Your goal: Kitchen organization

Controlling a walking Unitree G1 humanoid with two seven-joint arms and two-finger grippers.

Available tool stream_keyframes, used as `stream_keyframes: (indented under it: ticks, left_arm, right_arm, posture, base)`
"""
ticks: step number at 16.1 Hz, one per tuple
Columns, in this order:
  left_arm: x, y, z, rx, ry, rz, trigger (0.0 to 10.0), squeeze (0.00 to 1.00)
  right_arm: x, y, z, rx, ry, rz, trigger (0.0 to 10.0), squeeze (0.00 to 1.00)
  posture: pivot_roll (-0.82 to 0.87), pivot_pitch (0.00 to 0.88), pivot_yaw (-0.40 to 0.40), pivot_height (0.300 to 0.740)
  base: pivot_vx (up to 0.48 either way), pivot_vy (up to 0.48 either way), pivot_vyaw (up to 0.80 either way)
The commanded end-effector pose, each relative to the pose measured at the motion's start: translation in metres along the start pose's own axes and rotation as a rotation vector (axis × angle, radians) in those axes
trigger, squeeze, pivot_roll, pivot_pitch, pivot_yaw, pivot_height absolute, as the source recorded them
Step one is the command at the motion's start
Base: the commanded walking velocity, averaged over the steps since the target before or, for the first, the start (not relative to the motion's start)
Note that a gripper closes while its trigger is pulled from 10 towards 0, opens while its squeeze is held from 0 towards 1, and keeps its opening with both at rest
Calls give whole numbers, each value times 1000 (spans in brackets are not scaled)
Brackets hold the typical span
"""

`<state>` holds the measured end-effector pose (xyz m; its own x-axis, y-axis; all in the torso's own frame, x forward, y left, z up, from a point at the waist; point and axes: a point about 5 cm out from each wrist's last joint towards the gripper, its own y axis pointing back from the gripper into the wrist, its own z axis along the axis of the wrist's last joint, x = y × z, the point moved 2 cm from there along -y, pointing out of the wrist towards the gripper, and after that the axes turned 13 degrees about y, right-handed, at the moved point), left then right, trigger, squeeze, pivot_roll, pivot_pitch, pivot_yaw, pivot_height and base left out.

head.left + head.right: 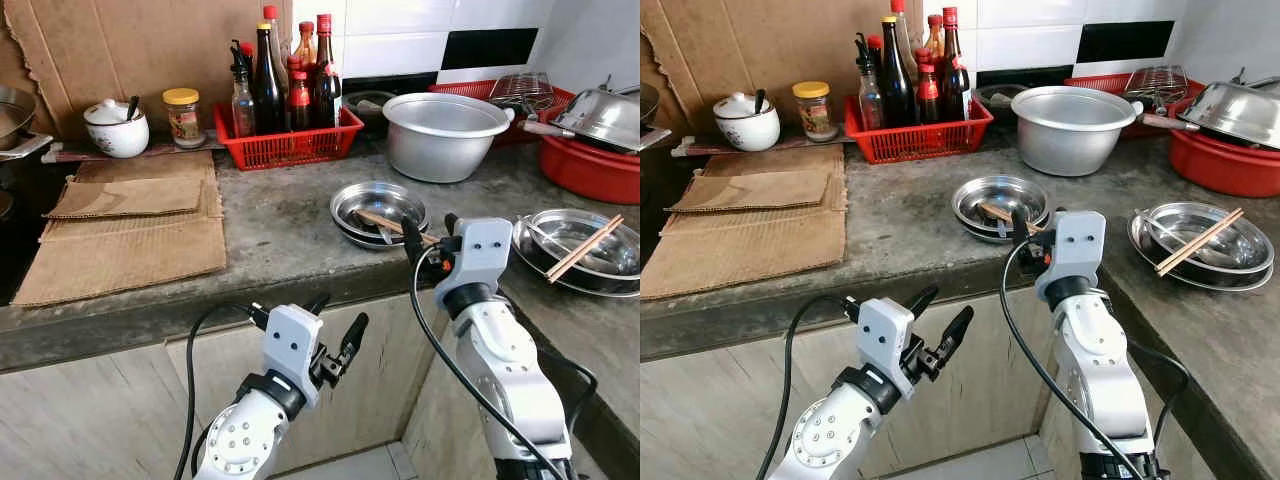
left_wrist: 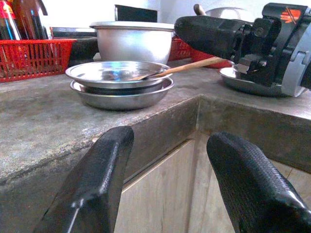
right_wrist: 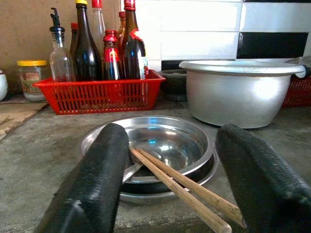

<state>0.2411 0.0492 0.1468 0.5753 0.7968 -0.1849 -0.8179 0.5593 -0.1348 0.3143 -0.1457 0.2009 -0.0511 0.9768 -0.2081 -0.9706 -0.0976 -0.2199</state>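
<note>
**Two grippers at the counter edge, chopsticks not yet gripped**

Two stacked shallow steel plates [image 1: 378, 212] near the front edge of the grey stone counter [image 1: 270, 235] serve as landmark.

- Largest item: the counter itself, running round a corner to the robot's right.
- Behind the plates: big round aluminium pot [image 1: 444, 133]. Left of the pot, a red plastic basket of dark sauce bottles [image 1: 287, 140].
- Well left of the plates: flattened brown cardboard sheets [image 1: 125, 230]; behind them a white lidded ceramic jar [image 1: 116, 128] and a yellow-capped glass jar [image 1: 183, 117].
- Right of the plates: a second steel plate stack [image 1: 575, 250] with its own chopsticks; beyond, a red plastic tub [image 1: 590, 165].
- Across the landmark plates: a pair of wooden chopsticks [image 3: 180, 184], the likely task item.
- Right gripper [image 3: 182, 184]: at the plates' near rim, fingers spread wide either side of the chopstick ends, gripping nothing.
- Left gripper [image 1: 335, 335]: just in front of the counter edge, left of the plates, fingers apart, empty.

Progress, as judged: early. Dishes sit unsorted, nothing lifted; closing on the chopsticks looks like the step in hand, everything else remains.

Hard to tell: a spoon-like shape under the chopsticks; the stove at far left is cut off; contents of the tub and far red rack unclear.
</note>
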Motion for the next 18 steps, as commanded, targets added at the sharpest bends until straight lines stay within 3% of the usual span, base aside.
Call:
stream_keyframes:
  ticks: [1,5,6,18]
  left_arm:
    - [-3,1,6,-27,-1,-20,10000,0]
    - [-5,1,6,-36,8,-39,10000,0]
    - [-5,1,7,-38,10,-41,10000,0]
    - [-11,-1,13,-78,12,-84,10000,0]
  right_arm:
    - [-3,0,-1,-1,1,-17,10000,1000]
    - [-1,2,-7,19,-10,-31,10000,1000]
    - [0,1,-9,31,-13,-34,10000,0]
    - [9,-8,-24,71,-106,-45,10000,0]
  posture:
    - [13,16,-38,740]
    - [15,11,-38,740]
    - [16,11,-40,740]
    - [18,0,-38,740]
  base:
    - [0,0,0]
    - [0,0,0]
    - [0,0,0]
    - [0,0,0]
